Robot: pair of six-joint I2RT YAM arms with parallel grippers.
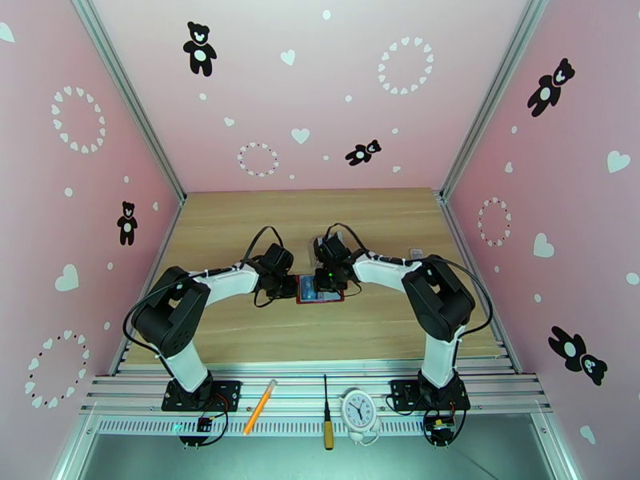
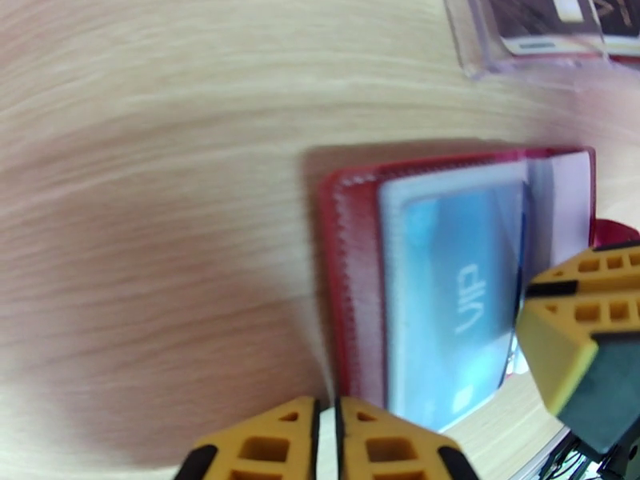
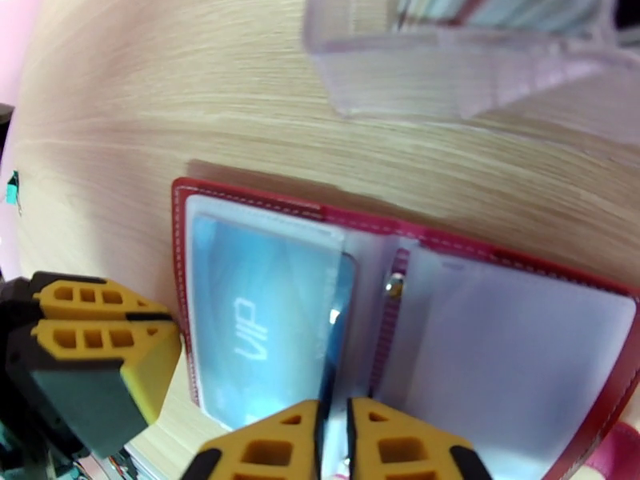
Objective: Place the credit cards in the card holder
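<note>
Well, one blue card (image 3: pixel 256 322) is nearly inside the open card holder (image 3: pixel 480 248) at the middle of the tabletop (image 1: pixel 240 226). My left gripper (image 2: pixel 326 442) is closed beside it. My right gripper (image 3: pixel 334 430) sits close around the card's edge, but I cannot tell if it pinches. More cards (image 3: pixel 512 6) wait in the clear stand (image 3: pixel 448 74).

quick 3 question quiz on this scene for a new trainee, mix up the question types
1. True or false: the card holder lies folded shut on the table.
2. Which word is printed on the blue card in the card holder? A) GOLD B) VIP C) BANK
3. In a few words: what stands on the table just beyond the card holder?

Key
1. False: it lies open, with its clear pockets facing up.
2. B
3. A clear stand with cards in it.
</note>
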